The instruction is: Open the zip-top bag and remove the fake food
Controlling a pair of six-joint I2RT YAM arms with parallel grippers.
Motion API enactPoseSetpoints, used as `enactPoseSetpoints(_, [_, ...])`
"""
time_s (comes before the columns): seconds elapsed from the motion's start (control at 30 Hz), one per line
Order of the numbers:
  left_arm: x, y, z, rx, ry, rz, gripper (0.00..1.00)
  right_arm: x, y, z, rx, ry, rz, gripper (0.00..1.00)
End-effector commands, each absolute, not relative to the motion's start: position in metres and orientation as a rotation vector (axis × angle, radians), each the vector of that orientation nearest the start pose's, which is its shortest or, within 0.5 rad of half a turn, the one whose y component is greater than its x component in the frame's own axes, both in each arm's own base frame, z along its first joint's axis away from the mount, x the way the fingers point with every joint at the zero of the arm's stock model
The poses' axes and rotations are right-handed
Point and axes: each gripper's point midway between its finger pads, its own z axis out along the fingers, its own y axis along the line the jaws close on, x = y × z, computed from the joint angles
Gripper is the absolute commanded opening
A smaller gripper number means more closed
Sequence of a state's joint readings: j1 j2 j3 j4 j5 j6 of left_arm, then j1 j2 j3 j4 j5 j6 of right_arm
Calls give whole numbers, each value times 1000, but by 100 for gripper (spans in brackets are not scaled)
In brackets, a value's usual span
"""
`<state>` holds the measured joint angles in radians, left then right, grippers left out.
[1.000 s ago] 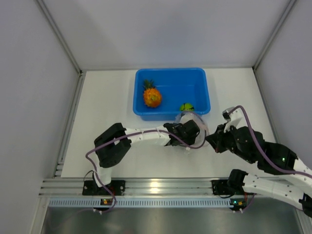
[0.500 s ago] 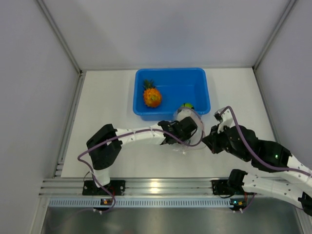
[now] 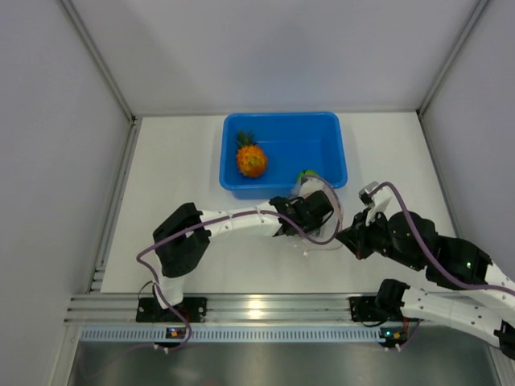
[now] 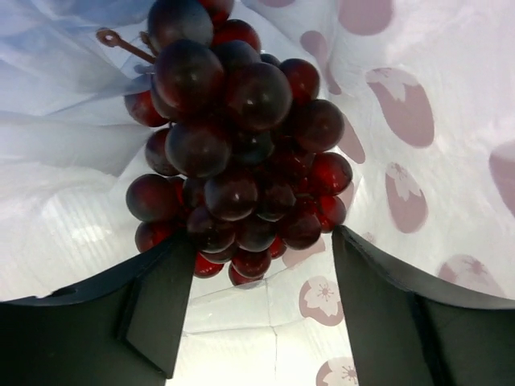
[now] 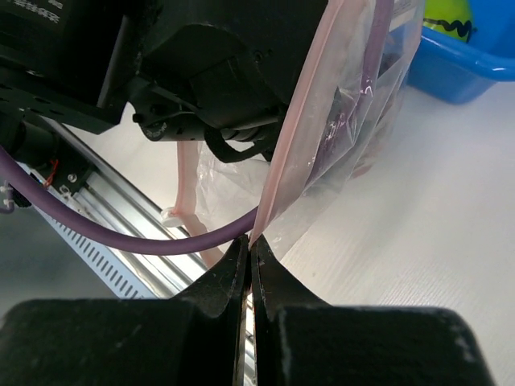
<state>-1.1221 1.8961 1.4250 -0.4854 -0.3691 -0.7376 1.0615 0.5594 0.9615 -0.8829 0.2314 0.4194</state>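
Thin limp plastic, the zip-top bag (image 3: 318,211) just before the blue tub (image 3: 283,119) seems slippery, so my right pincer (image 5: 249,251) grasps its stiffer pink rim (image 5: 299,149); my left pincer (image 4: 261,241) is released inside, by the dark red grape bunch (image 4: 233,145).

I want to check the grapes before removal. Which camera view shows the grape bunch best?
The left wrist view: the grape bunch fills the frame, inside the zip-top bag. The top external view hides it behind the left claw; the right wrist view shows only the bag.
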Motion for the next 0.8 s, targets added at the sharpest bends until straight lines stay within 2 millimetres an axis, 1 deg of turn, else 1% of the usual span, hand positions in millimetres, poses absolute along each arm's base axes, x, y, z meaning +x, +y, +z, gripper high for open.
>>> enactPoseSetpoints(0.0, [263,-415,82,243,2398,-336,72,105,175,269,-544,1999,824,0])
enactPoseSetpoints(0.03, [264,-417,80,247,2400,-335,62,104,176,269,-546,1996,835,0])
enactPoseSetpoints(0.07, [264,-418,69,258,2416,-315,58,103,177,269,-550,1994,844,0])
enactPoseSetpoints(0.17, [265,-421,57,265,2431,-301,50,98,180,272,-562,1978,887,0])
enactPoseSetpoints(0.23, [264,-422,54,265,2438,-298,47,99,178,267,-556,1989,872,0])
enactPoseSetpoints(0.27, [265,-423,52,268,2439,-295,39,100,177,266,-557,1992,865,0])
enactPoseSetpoints(0.3, [265,-423,52,267,2438,-294,34,101,175,263,-548,2000,848,0])
enactPoseSetpoints(0.33, [265,-424,52,268,2437,-295,23,102,174,260,-542,2006,836,0])
enactPoseSetpoints(0.4, [266,-424,56,274,2432,-301,11,109,170,256,-511,2015,790,0])
enactPoseSetpoints(0.43, [264,-425,57,277,2435,-312,0,111,167,256,-494,2012,772,0])
enactPoseSetpoints(0.47, [265,-426,64,272,2425,-330,0,115,164,255,-470,2016,745,0])
enactPoseSetpoints(0.5, [263,-426,66,277,2427,-338,0,123,157,257,-422,2006,697,0])
enactPoseSetpoints(0.57, [260,-429,77,294,2417,-372,0,131,152,259,-380,1998,653,0])
enactPoseSetpoints(0.6, [259,-430,80,308,2414,-382,0,138,146,263,-339,1984,612,0])
enactPoseSetpoints(0.63, [256,-432,84,324,2407,-390,0,141,144,266,-324,1974,593,0])
enactPoseSetpoints(0.67, [255,-432,92,336,2389,-398,0,144,144,266,-327,1972,567,0])
enactPoseSetpoints(0.7, [252,-433,96,344,2383,-405,0,149,141,272,-310,1953,546,0])
enactPoseSetpoints(0.73, [247,-435,99,356,2377,-416,0,151,140,274,-307,1951,528,0])
enactPoseSetpoints(0.77, [245,-435,108,361,2366,-435,0,155,142,271,-326,1960,489,0])
